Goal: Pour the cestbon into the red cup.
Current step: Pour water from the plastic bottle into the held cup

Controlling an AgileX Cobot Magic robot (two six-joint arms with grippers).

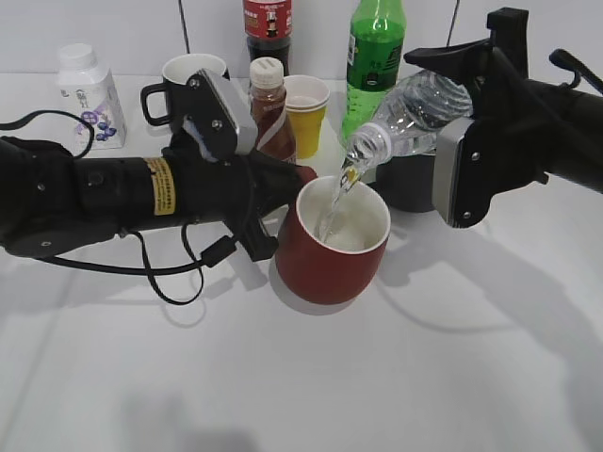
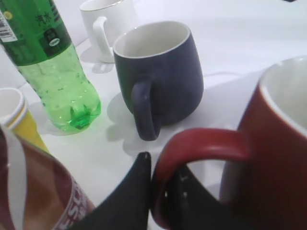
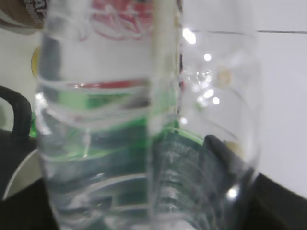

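Exterior view, ribbed clear cestbon (image 1: 415, 113), squat red cup (image 1: 332, 254)

1. The red cup (image 1: 332, 247) stands on the desk (image 1: 283, 377) near its middle, mouth up.
2. The left gripper (image 1: 287, 188) reaches in from the left edge; its jaws close around the cup's handle (image 2: 201, 148), on the cup's left side.
3. The cestbon (image 1: 415, 113) is held tilted above and to the right of the cup by the right gripper (image 1: 462, 141), which comes from the right edge; its open mouth points down over the cup's opening, and a stream falls from it into the cup.
4. Along the back edge, left to right: a small bottle (image 1: 89, 94), a mug (image 1: 188, 80), a sauce bottle (image 1: 271, 108), stacked paper cups (image 1: 306, 113), a soda bottle (image 1: 374, 52).
5. Another mug (image 2: 160, 76) stands behind the cup to its right, under the cestbon.
6. A further bottle (image 1: 268, 28) stands behind the sauce bottle.
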